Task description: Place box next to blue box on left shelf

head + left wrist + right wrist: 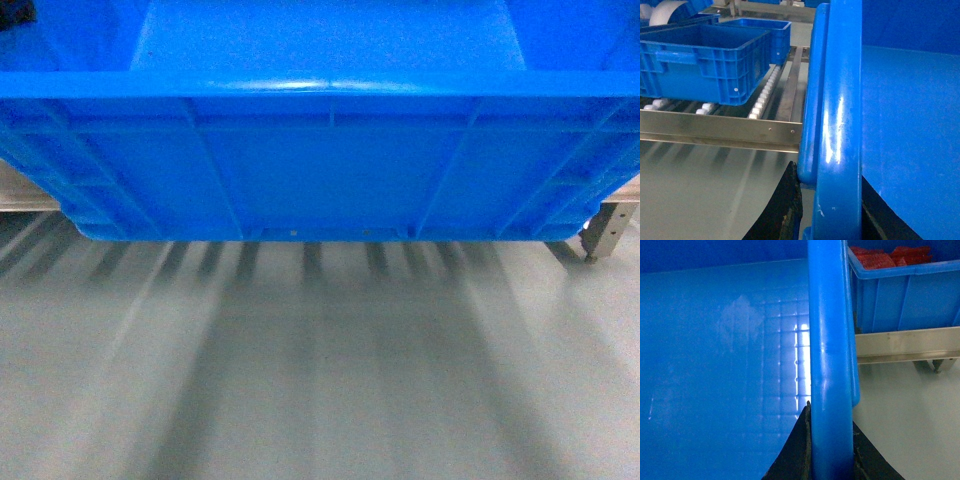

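Your head view is almost all box: the big blue crate fills the top half of the frame, its ribbed near wall facing you and its rim running edge to edge, so both ends are cut off. It hangs clear of the grey floor, which is streaked and blurred below it. A metal leg peeks out at the right edge; most of the rest of whatever it belongs to is hidden behind the crate.

Look at your left wrist view: the left gripper has its dark fingers either side of the crate's thick rim, clamped on it. Only the fingertips show at the bottom edge. Past the rim you get the left shelf, steel rail and white rollers, with another blue crate sitting on it. The held box is beside the shelf's near rail, not on the rollers. A white roll at the top left is cut off.

Right wrist view: the right gripper pinches the opposite rim the same way, fingers mostly out of frame. Beyond it a blue bin with red contents, too cropped to identify, rests on a steel rail.
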